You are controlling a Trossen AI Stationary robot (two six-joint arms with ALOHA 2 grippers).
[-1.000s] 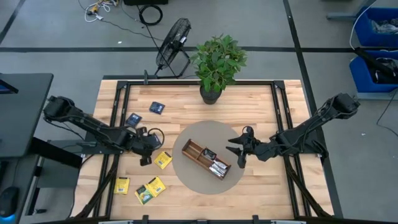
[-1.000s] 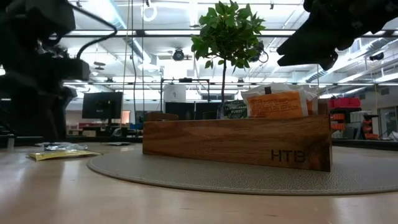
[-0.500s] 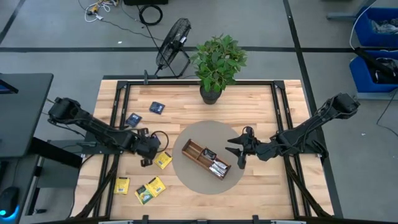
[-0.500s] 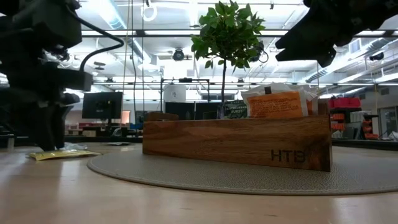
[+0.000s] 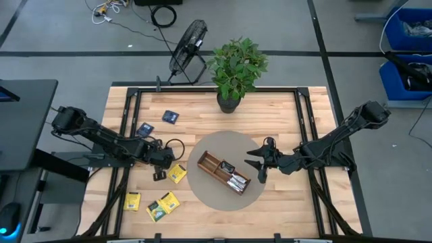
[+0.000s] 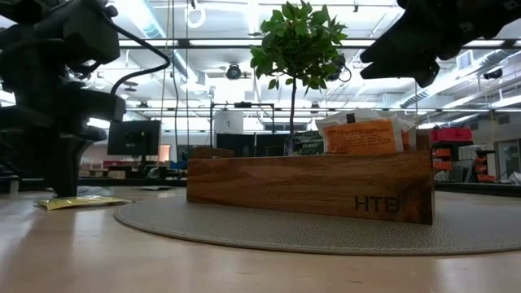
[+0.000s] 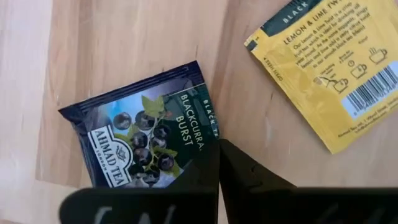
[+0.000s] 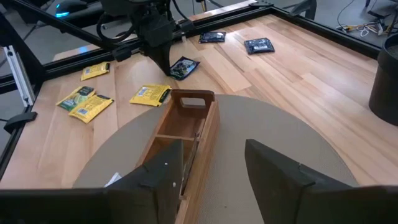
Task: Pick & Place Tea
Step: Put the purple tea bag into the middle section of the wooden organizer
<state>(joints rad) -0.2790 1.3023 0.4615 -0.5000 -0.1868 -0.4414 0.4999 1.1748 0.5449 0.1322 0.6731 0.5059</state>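
My left gripper (image 5: pixel 160 165) is shut and points down over a dark navy sachet (image 7: pixel 140 140) that lies flat on the wood, left of the round mat (image 5: pixel 202 192). It also shows in the right wrist view (image 8: pixel 163 62). A yellow sachet (image 7: pixel 326 68) lies flat beside the navy one. The brown wooden tray (image 5: pixel 209 164) rests on the mat and holds orange-and-white sachets (image 6: pixel 362 134) upright at one end. My right gripper (image 5: pixel 255 165) is open and empty, above the mat just right of the tray. My left gripper's shut fingertips (image 7: pixel 214 155) come from above, pointing down, at the navy sachet's edge (image 7: pixel 208 134) near one corner. The sachet lies flat on the table. Whether the tips touch it, I cannot tell.
Two more navy sachets (image 5: pixel 171 116) (image 5: pixel 144 129) lie toward the far left. More yellow sachets (image 5: pixel 133 200) (image 5: pixel 163 206) lie near the front left. A potted plant (image 5: pixel 229 101) stands at the far edge. A fan (image 5: pixel 185 50) stands on the floor beyond the table.
My left gripper has gone a little toward the table's right edge and come down to the table beside the yellow sachet.
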